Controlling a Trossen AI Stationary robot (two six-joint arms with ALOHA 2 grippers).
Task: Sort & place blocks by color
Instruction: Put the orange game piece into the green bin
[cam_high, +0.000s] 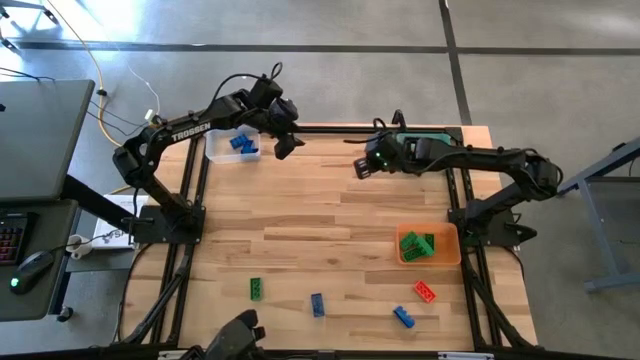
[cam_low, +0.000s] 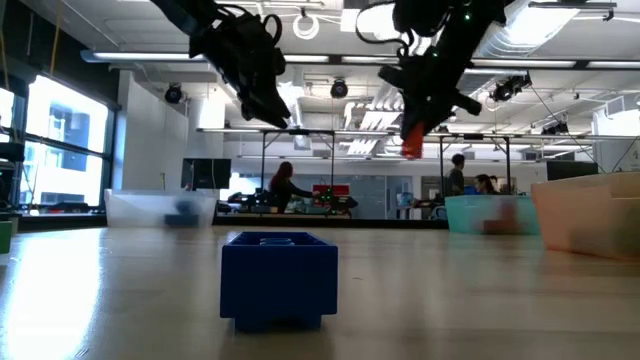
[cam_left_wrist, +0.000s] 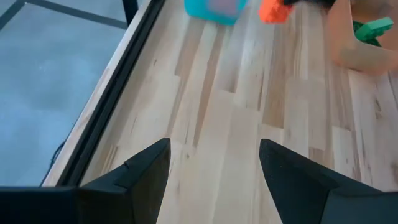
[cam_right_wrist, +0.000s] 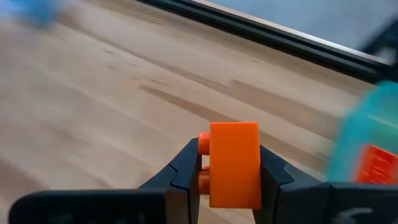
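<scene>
1. The only writing that reads clearly is the white word "TROSSEN" on the left arm (cam_high: 190, 133) in the high view; a white sheet (cam_high: 117, 235) beside the table's left edge carries dark print, too small to make out.
2. The right gripper (cam_right_wrist: 231, 171) is clamped on a red block (cam_right_wrist: 234, 163) — the brick stands upright between the two fingers; in the low view it hangs well above the table (cam_high: 330, 240), and in the high view that gripper (cam_high: 364, 166) sits just beside the teal bin (cam_high: 425, 136) at the far edge.
3. The teal bin already shows a red block (cam_right_wrist: 375, 164) through its wall in the right wrist view.
4. The left gripper (cam_left_wrist: 214, 163) has its fingers spread wide with nothing between them; it hovers in the air beside the clear bin (cam_high: 222, 147), which holds blue blocks (cam_high: 243, 145).
5. The orange bin (cam_high: 428, 245) stands toward the right side of the table with green blocks (cam_high: 416, 244) inside.
6. Loose on the near part of the table: a green block (cam_high: 257, 289), a blue block (cam_high: 317, 305), another blue block (cam_high: 403, 317) and a red block (cam_high: 425, 292) — all apart from one another; the red one lies just in front of the orange bin.
7. One blue block (cam_low: 279, 278) fills the foreground of the low view, resting on the wood; people show in the room far behind.
</scene>
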